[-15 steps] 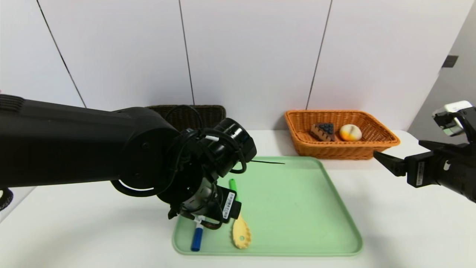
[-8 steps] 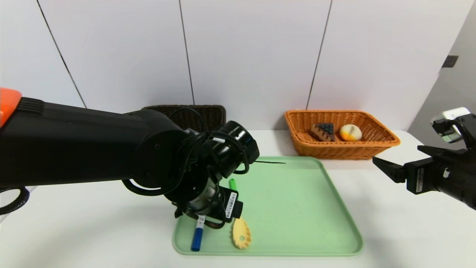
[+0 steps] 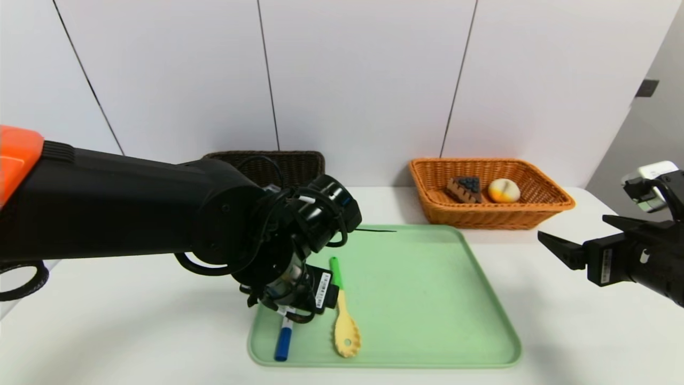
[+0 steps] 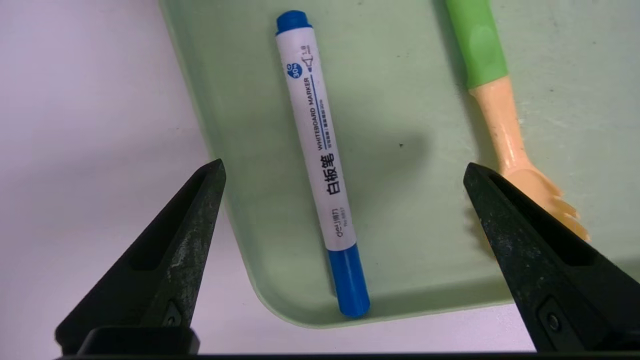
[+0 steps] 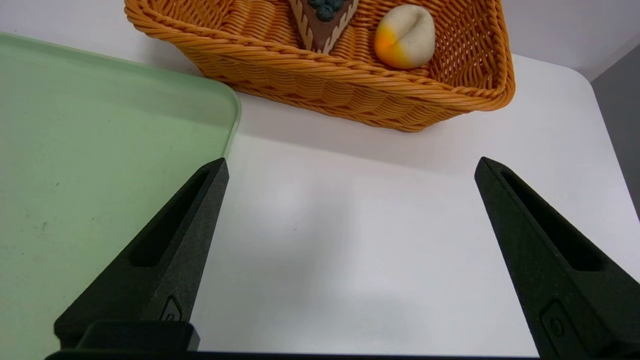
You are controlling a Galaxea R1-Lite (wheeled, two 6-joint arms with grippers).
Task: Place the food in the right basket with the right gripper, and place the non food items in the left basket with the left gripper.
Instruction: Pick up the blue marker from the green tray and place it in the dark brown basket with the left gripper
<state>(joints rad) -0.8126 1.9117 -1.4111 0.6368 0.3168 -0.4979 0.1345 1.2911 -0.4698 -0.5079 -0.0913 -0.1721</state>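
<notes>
**Left gripper poised over the marker**

Head view: you are seeing the left gripper (image 3: 283,307) hanging at lower centre over the green tray (image 3: 427,299), hiding part of the marker (image 3: 283,339); the spoon (image 3: 344,321) is lying just right. The cake wedge (image 3: 464,189) and bun (image 3: 503,190) are sitting in the orange basket (image 3: 539,206), upper right. The brown basket (image 3: 299,163) is peeking out behind the arm.

Left wrist view: only here are you seeing the fingers (image 4: 185,240) spread wide, empty, straddling the marker (image 4: 320,165).

Right wrist view: the right gripper (image 5: 350,165) is gaping open, empty, over bare table (image 5: 350,250).

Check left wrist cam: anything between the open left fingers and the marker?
Nothing. In the left wrist view the left gripper hangs open above the marker, its fingers straddling it; only the marker and green tray show between them. The spoon lies beside.
</notes>
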